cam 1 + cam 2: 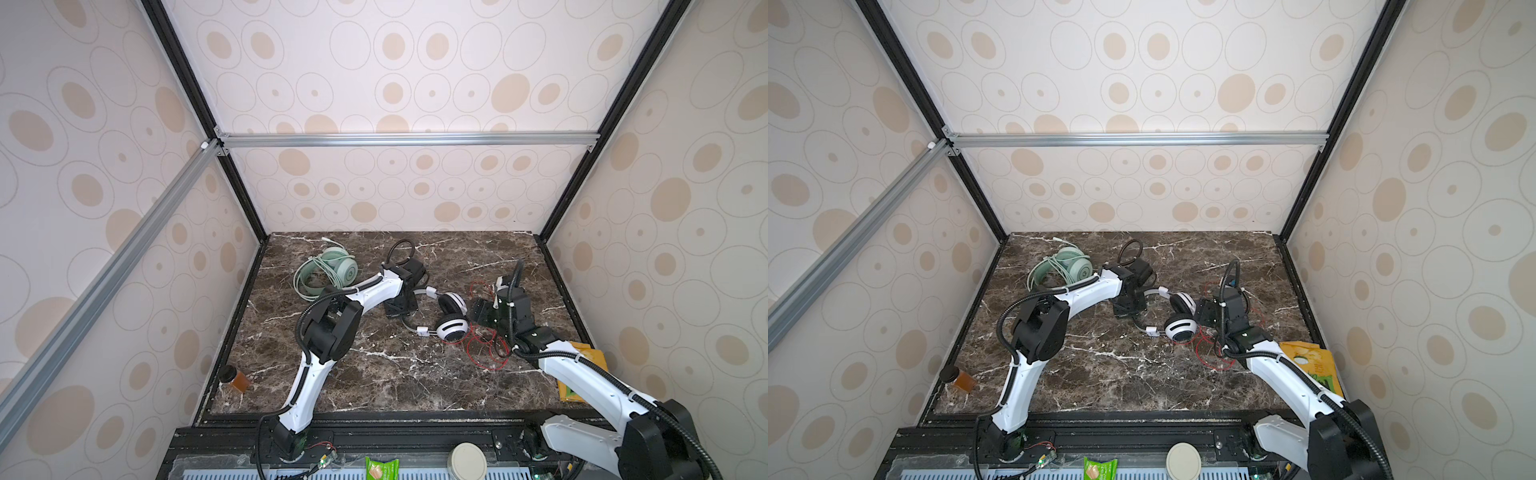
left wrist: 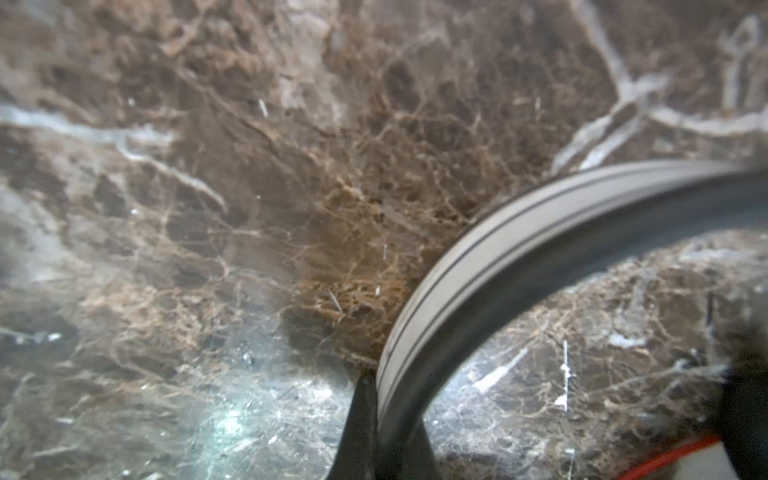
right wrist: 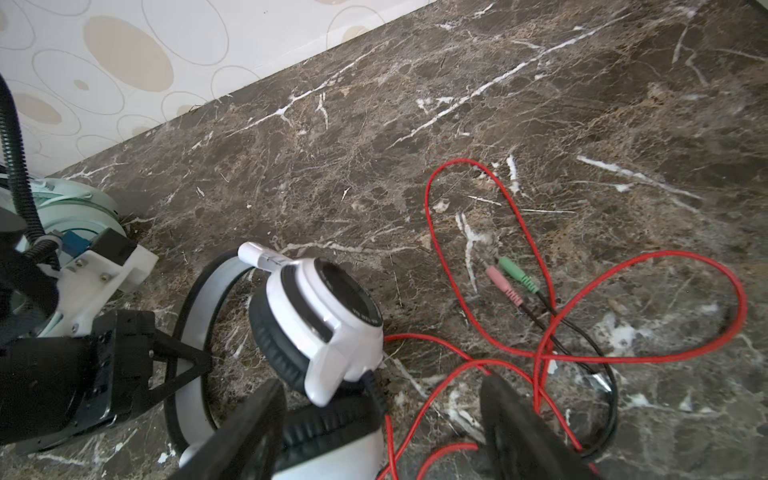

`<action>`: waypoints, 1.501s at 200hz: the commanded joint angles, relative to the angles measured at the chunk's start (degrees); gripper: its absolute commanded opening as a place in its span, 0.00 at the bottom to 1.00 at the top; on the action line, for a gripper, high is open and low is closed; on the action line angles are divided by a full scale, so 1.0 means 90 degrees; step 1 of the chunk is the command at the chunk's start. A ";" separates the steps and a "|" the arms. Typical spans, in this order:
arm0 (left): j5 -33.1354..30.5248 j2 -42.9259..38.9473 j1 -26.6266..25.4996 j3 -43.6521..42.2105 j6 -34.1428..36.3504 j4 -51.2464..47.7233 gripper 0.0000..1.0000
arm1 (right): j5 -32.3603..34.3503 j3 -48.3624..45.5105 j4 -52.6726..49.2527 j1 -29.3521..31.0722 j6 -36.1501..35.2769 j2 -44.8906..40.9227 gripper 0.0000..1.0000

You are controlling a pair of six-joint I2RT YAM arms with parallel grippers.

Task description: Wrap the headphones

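Left gripper [image 2: 388,436]: closed tight on the grey-white headband [image 2: 498,249] of the white headset [image 1: 451,318]. One finger sits on either side of the band, low over the marble table [image 1: 374,374]. It stands near the table's centre, at 9 o'clock from the earcups.

Right gripper [image 3: 382,428]: jaws spread wide, holding nothing. It stands at 3 o'clock from the white headset. In the right wrist view the near earcup and a strand of red cable [image 3: 540,332] show between its two fingers.

White headset, black earpads: lies on the marble just right of centre, with the band arching toward 9 o'clock and the cups toward 3 o'clock.

Red cable: unwrapped, in loose crossing loops on the table from 3 to 5 o'clock of the cups, partly under the right arm. The pink and green plugs [image 3: 511,280] lie side by side among the loops.

Mint-green headset [image 1: 332,270]: at 10 o'clock on the table, apart from the white one. The pale green cable [image 1: 309,286] is looped around it.

Amber bottle [image 1: 237,379], black cap: at the 8 o'clock corner.

Yellow packet [image 1: 584,374]: at the 4 o'clock edge, partly under the right arm.
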 commanded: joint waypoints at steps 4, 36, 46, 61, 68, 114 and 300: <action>-0.0102 -0.0089 0.0297 -0.0587 0.0231 0.0461 0.00 | 0.0112 -0.0135 0.0198 -0.0016 -0.0084 -0.0106 0.76; -0.0333 -0.0738 0.0540 -0.0820 0.0615 0.0699 0.00 | 0.0080 -0.0180 0.0251 -0.0020 -0.0200 -0.0154 0.76; -0.0282 -0.0948 0.0640 -0.0971 0.0740 0.0837 0.00 | -0.0008 -0.0213 0.0318 -0.0015 -0.0318 -0.0162 0.76; -0.0310 -0.1128 0.0792 -0.1024 0.0910 0.0785 0.00 | -0.0597 -0.0275 0.0550 -0.0018 -0.0616 -0.0073 0.75; -0.0375 -0.1178 0.0851 -0.1034 0.0973 0.0705 0.00 | -0.0879 -0.0250 0.0600 -0.0017 -0.0660 0.0015 0.74; -0.0292 -0.1693 0.1157 -0.1519 0.0776 0.0410 0.00 | -0.1468 -0.0004 0.0543 -0.0020 -0.0772 0.0585 0.74; -0.0009 -0.3165 0.1602 0.0389 0.1486 -0.0594 0.00 | -0.0426 0.0129 -0.0369 -0.0059 -0.1459 0.0347 0.75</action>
